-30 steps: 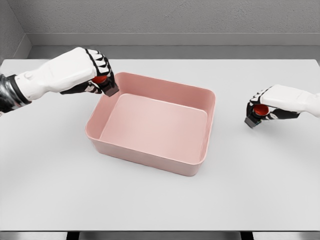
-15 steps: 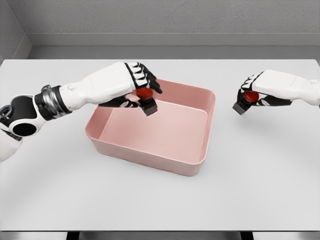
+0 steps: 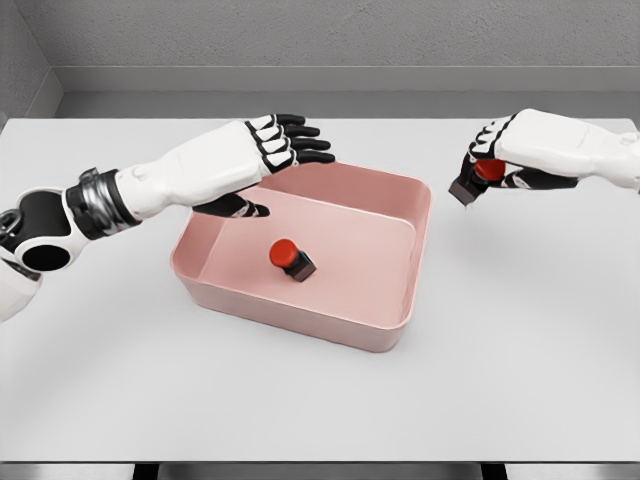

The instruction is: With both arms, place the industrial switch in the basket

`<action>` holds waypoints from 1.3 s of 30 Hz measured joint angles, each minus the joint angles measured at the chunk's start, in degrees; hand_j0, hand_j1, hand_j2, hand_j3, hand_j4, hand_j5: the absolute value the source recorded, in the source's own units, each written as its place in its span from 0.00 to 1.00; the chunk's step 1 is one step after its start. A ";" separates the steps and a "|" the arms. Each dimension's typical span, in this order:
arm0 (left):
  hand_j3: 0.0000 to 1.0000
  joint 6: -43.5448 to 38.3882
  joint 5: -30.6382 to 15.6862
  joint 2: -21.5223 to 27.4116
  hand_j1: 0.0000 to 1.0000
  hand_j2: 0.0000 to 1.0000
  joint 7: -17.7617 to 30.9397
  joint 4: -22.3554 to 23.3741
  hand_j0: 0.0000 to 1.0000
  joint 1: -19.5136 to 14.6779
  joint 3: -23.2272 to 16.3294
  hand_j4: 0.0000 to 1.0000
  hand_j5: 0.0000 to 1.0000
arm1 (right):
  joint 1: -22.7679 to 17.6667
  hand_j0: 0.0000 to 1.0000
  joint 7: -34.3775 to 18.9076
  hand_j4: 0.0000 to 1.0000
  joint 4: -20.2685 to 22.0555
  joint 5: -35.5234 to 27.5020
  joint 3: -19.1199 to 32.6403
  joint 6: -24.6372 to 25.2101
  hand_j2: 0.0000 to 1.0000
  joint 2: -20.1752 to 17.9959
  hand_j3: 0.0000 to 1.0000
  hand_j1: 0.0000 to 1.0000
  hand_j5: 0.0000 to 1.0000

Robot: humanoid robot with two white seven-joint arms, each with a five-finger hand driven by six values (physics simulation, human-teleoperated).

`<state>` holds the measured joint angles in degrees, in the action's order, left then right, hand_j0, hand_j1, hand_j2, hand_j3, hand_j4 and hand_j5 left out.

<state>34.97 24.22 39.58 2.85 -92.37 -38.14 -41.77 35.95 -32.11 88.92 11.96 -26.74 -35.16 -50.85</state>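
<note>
Left fingers: spread out straight and flat, black-tipped, holding nothing, reaching over the near-left part of the basket's back rim, upper middle of the frame.
Left hand: palm down above the basket's back left corner; its thumb hangs lower, pointing in over the basket floor.
Left arm: white forearm with a ribbed metal wrist band, coming in from the left edge and slanting up toward the centre.
Right fingers: curled tight around a second switch, upper right of the frame.
Right hand: raised above the table, just right of the basket's back right corner, well clear of the rim.
Industrial switch in the basket: red round button on a small black block, lying tilted on the basket floor, left of its middle, touching no wall.
Industrial switch in the right hand: red button showing between the fingers, dark body poking out below them toward the lower left.
Basket: pink, shallow, rectangular with rounded corners, centre of the frame, turned slightly.
Table: plain white top, grey wall behind it.
</note>
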 measured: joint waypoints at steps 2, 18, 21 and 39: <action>1.00 0.01 -0.01 0.01 1.00 1.00 0.00 0.00 1.00 -0.09 0.03 1.00 1.00 | 0.35 0.48 -0.01 0.48 1.00 -0.12 0.00 -0.01 0.48 -0.08 0.48 0.48 0.48; 1.00 0.04 2.21 16.16 1.00 1.00 0.43 1.51 1.00 -7.56 -5.14 1.00 1.00 | 2.37 0.48 -0.10 0.48 5.13 -0.28 -1.13 0.00 0.48 3.58 0.48 0.48 0.48; 1.00 0.04 4.24 18.23 1.00 1.00 0.29 2.56 1.00 -7.38 -7.56 1.00 1.00 | 3.60 0.48 -0.20 0.48 5.14 -0.28 -2.64 0.01 0.48 5.70 0.48 0.48 0.48; 1.00 0.04 5.26 19.78 1.00 1.00 0.09 4.68 1.00 -7.65 -8.92 1.00 1.00 | 8.00 1.00 -0.09 1.00 5.76 -0.27 -8.84 -0.01 1.00 11.33 1.00 1.00 1.00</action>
<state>35.01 29.47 59.36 2.94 -87.69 -45.79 -50.69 43.94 -32.20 94.68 11.70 -35.58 -35.17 -39.52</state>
